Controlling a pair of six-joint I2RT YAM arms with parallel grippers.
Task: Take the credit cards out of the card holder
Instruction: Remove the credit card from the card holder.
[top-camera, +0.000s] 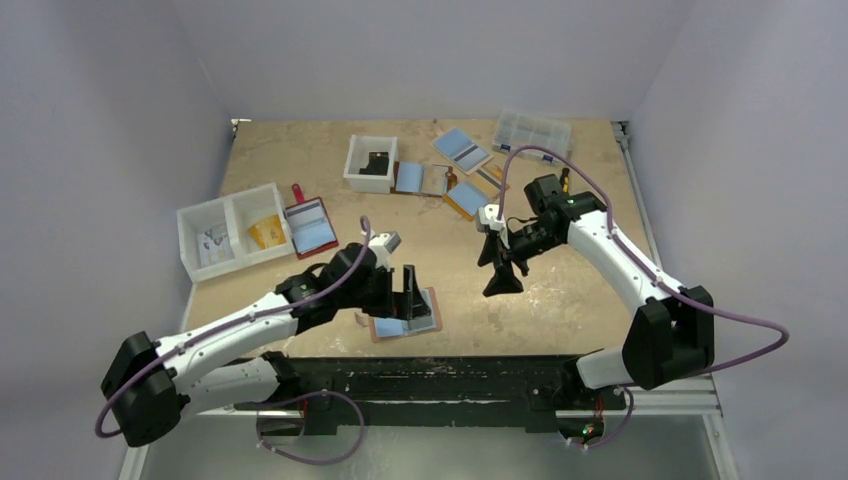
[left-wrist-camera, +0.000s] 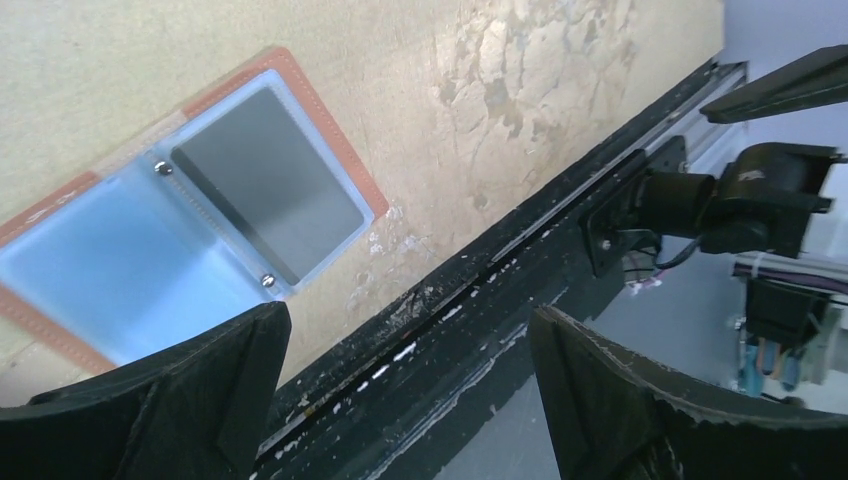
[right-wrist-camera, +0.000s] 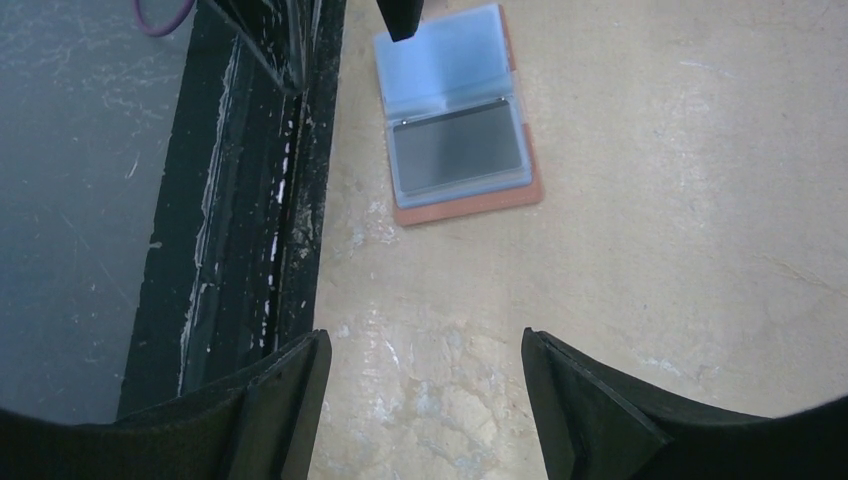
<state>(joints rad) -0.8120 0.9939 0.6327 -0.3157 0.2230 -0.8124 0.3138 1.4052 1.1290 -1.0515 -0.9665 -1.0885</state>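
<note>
A worn, pale-tan table (top-camera: 560, 300) stood between lilac-grey walls, with a black rail along its near edge. The card holder (right-wrist-camera: 470, 205) lay open and flat close to that rail, its tan border framing two clear pockets. The dark grey card (right-wrist-camera: 457, 150) sat in one pocket, seemingly fully seated, and the other showed only its light blue sleeve.

The left pincer (top-camera: 413, 305) hovered right over the holder with its fingers spread and nothing between them. In its wrist view the holder lay up and to the left of the fingertips, not between them. The right pincer (top-camera: 498, 288), also spread and empty, hung near the holder on its right, and its wrist view showed the holder ahead of the fingers and apart from them.

The step in hand looked like the approach for the first card. It would probably go best with one pincer pinning the leather border down while the other worked a fingertip onto an exposed card edge and slid it along the pocket's opening. A thin card would be hard to pinch from above.

Further back stood a white bin (top-camera: 232, 235), a small white box (top-camera: 368, 165) and other wallets (top-camera: 310, 227).
</note>
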